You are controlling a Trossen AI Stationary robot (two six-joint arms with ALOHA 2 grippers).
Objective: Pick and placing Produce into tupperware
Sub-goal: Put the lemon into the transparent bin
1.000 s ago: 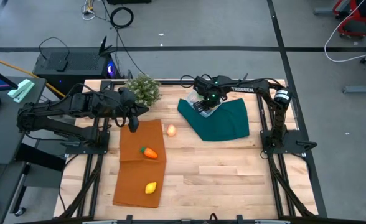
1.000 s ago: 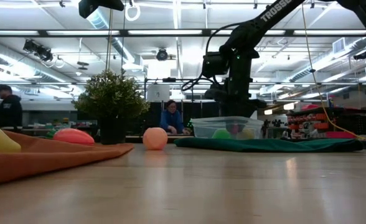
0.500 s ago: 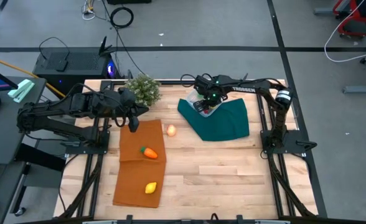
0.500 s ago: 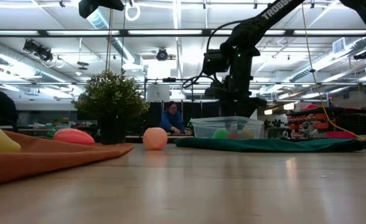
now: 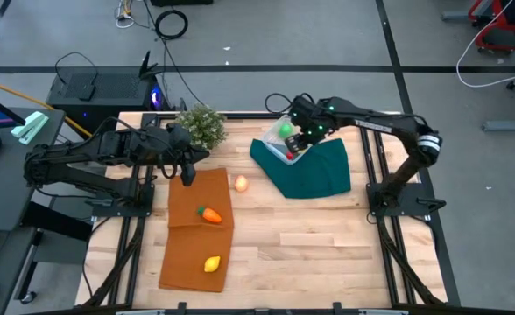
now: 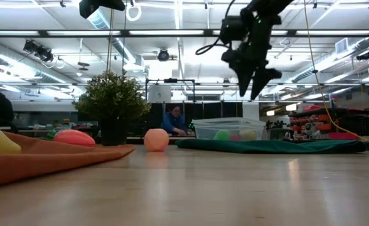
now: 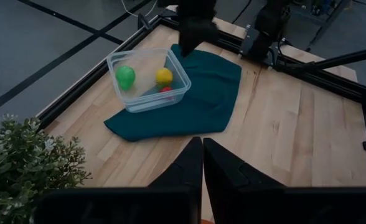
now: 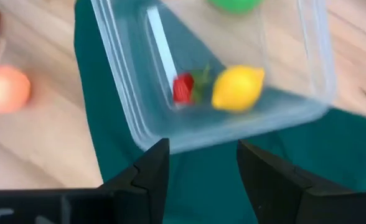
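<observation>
Now hovering empty above the small clear plastic tupperware box [image 5: 284, 137], right gripper [image 5: 308, 138] fingers parted.
Next, best reaching for the pale peach ball [image 5: 240, 183] on the counter [image 5: 328, 245]; left gripper [image 5: 188, 173] clenched, waiting.

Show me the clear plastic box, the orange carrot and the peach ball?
Clear plastic box [image 7: 147, 99]: left wrist view, near wall.
Orange toy carrot [image 5: 210, 214]: high view, orange body.
Pale peach ball [image 5: 240, 183]: high view, centre.

Two lemons [image 5: 212, 263] [image 7: 164, 76], one carrot [image 5: 209, 214]
</observation>
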